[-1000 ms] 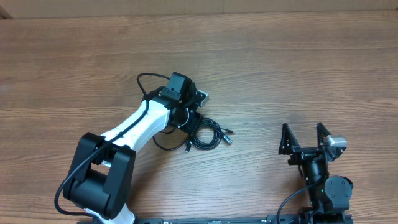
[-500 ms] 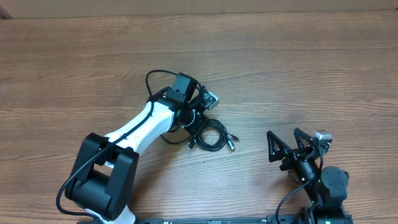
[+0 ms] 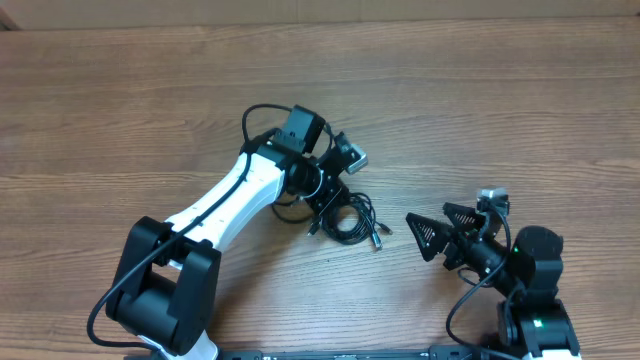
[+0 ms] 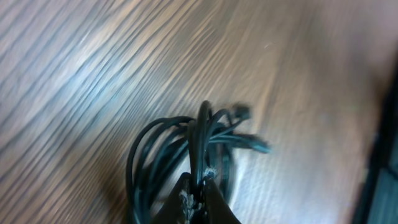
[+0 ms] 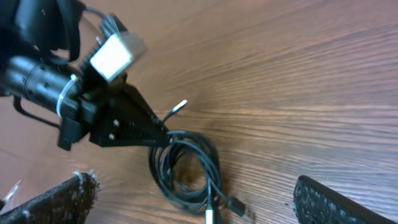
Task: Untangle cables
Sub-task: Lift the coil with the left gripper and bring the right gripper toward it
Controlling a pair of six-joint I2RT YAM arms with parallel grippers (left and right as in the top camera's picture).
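The cables (image 3: 352, 220) are a coil of thin black cords with plug ends, hanging from my left gripper above the table. My left gripper (image 3: 328, 204) is shut on the coil's upper left edge. In the left wrist view the black cables (image 4: 180, 149) loop out from the pinched fingertips (image 4: 198, 186). My right gripper (image 3: 432, 232) is open, pointing left toward the coil from the right, a short gap away. In the right wrist view the coil (image 5: 186, 171) with a silver-tipped plug (image 5: 210, 216) lies between my open fingers (image 5: 193, 202), and the left gripper (image 5: 134, 127) holds its far side.
Bare wooden table (image 3: 500, 110) all round. The left arm's white link (image 3: 230, 195) slants from the lower left. The arm's own thicker black cable (image 3: 262, 115) loops above its wrist.
The left gripper carried the coil to the right. The right arm swung its gripper left and down toward the coil.
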